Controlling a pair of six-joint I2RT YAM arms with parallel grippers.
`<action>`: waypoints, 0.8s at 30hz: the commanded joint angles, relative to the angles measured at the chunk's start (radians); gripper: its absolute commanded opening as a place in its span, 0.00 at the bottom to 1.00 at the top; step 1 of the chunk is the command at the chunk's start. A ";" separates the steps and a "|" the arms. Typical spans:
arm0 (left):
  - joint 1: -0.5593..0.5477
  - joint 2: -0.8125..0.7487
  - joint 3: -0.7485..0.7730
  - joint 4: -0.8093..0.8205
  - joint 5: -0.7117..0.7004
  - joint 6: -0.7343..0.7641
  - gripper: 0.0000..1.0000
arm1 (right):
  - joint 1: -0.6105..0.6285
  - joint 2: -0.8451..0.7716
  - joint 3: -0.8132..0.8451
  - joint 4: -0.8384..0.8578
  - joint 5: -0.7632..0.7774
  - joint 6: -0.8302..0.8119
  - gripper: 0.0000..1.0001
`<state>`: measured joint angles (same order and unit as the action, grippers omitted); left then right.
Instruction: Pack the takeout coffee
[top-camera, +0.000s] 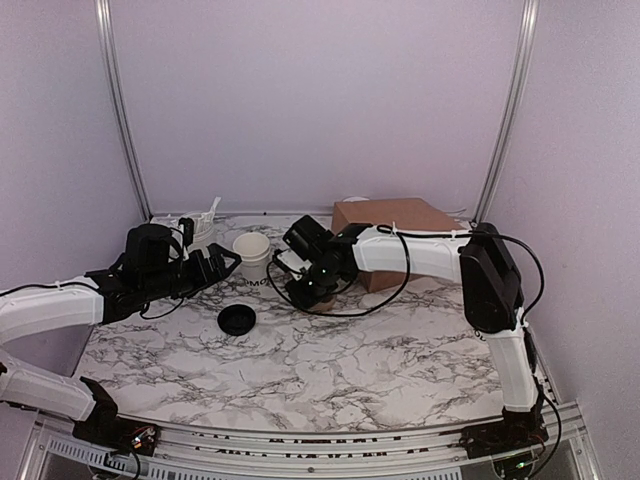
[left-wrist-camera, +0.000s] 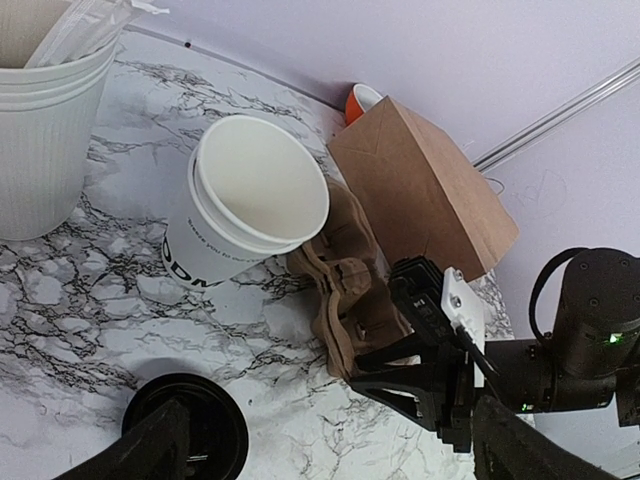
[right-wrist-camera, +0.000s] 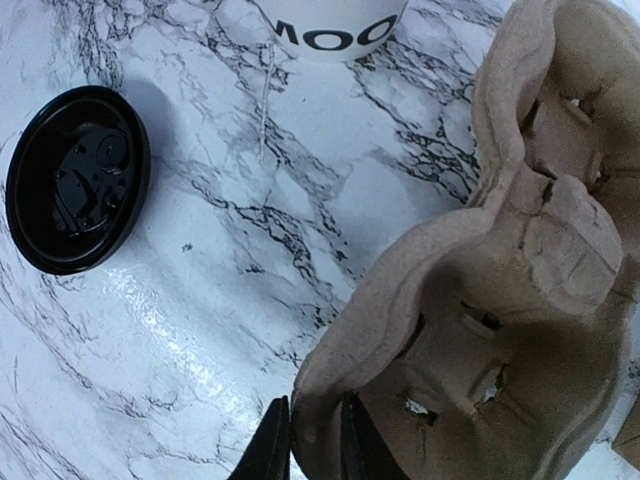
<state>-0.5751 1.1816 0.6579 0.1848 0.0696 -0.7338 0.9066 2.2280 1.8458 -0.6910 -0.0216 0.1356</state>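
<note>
The takeout coffee (top-camera: 251, 255) is a small white paper cup with dark lettering, standing open-topped at the back of the table (left-wrist-camera: 250, 200). Its black lid (top-camera: 237, 320) lies apart on the marble, upside down (right-wrist-camera: 78, 178). My left gripper (top-camera: 222, 262) hovers just left of the cup, jaws wide open and empty (left-wrist-camera: 330, 410). My right gripper (top-camera: 318, 290) is to the cup's right. Its two fingers pinch the near rim of the brown pulp cup carrier (right-wrist-camera: 500, 300), one finger inside and one outside (right-wrist-camera: 315, 410). In the top view the carrier is mostly hidden by that gripper.
A brown paper bag (top-camera: 395, 225) lies at the back right, behind the carrier (left-wrist-camera: 345, 290). A taller ribbed white tumbler (top-camera: 200, 232) with white cutlery stands left of the cup. Something orange (left-wrist-camera: 362, 100) peeks out behind the bag. Walls close the back and sides.
</note>
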 joint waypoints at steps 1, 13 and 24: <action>0.004 0.013 0.031 -0.008 -0.002 -0.002 0.99 | -0.013 0.017 -0.004 0.018 -0.012 -0.003 0.14; 0.004 0.020 0.025 0.005 0.024 -0.013 0.99 | -0.016 -0.007 0.017 0.007 -0.005 0.010 0.02; 0.001 0.076 0.008 0.054 0.115 -0.041 0.99 | -0.012 -0.060 0.018 -0.019 0.002 0.048 0.00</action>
<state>-0.5751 1.2362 0.6582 0.1925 0.1345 -0.7612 0.8982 2.2230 1.8416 -0.6888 -0.0158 0.1497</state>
